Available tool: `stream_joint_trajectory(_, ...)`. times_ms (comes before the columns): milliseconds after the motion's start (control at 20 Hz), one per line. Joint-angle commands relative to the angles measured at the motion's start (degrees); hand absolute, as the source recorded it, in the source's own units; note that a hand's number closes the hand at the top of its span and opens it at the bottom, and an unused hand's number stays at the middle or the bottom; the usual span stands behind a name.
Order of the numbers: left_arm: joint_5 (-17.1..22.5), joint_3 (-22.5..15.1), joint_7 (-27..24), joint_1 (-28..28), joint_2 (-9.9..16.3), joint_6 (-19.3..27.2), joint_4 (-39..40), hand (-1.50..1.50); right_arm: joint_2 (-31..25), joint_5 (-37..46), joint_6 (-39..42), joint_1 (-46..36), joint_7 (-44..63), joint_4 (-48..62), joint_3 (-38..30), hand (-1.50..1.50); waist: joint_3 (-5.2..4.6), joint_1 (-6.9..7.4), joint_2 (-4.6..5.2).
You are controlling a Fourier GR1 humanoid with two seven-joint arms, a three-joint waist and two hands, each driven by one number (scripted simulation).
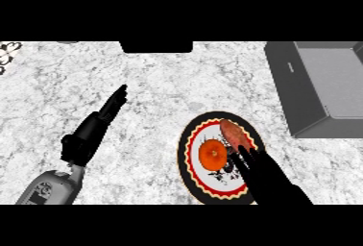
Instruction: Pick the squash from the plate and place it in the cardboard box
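**Squash on the plate, right hand over it**

The item beside the squash (235, 132) is a reddish-brown, elongated piece with a paler, pinkish sheen along its upper side. It lies on the plate (190, 144), on the far right part, running from near the upper rim down toward the middle. Its lower end meets the fingertips of the right hand (266, 170), which comes in from the lower edge and covers the plate's lower right part. Those fingers look fairly straight and point up toward that item; whether they touch it or only overlap it from above cannot be told.

The plate is round with a black outer band, a red scalloped ring and a white centre. The orange round squash (212, 154) sits in that centre, just left of the hand and just below the reddish-brown piece. Dark small marks show on the white part beneath the squash.

The box (312, 81) stands at the upper right of the counter (156, 81), well apart from the plate. It looks grey, with an open top and a paler floor; nothing shows inside it.

The left hand (106, 113) rests at the left, fingers straight and together, pointing away up the counter, holding nothing.
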Motion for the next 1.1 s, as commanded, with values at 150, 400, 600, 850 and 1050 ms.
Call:
stream_joint_trajectory(150,-0.67,1.90,-1.68,1.17,-0.42,-2.38,-0.42,0.00,17.03,0.99,11.42,-7.03,17.00,1.35,4.74,-1.50,0.20,1.46,0.28)
stream_joint_trajectory(400,-3.60,1.62,1.50,-0.95,-4.74,-3.11,0.45,0.00,18.15,-3.36,16.05,-8.17,12.26,3.69,-3.86,-1.50,0.25,1.09,0.33)
stream_joint_trajectory(600,-4.17,2.88,0.96,0.95,-3.50,-4.79,-0.23,0.00,24.04,-0.28,16.12,-12.56,12.63,13.87,-4.31,-1.50,0.24,1.39,0.35)
stream_joint_trajectory(850,-6.65,3.88,-1.05,-1.46,-7.86,-3.81,4.61,0.00,22.20,2.61,10.99,-7.95,4.15,21.20,-5.14,-1.50,0.26,1.03,0.40)
stream_joint_trajectory(1050,-6.33,7.53,-0.69,-1.34,-6.99,-7.79,4.41,0.00,22.99,3.86,10.93,-7.05,0.03,22.63,-8.30,-1.50,0.25,1.05,0.36)
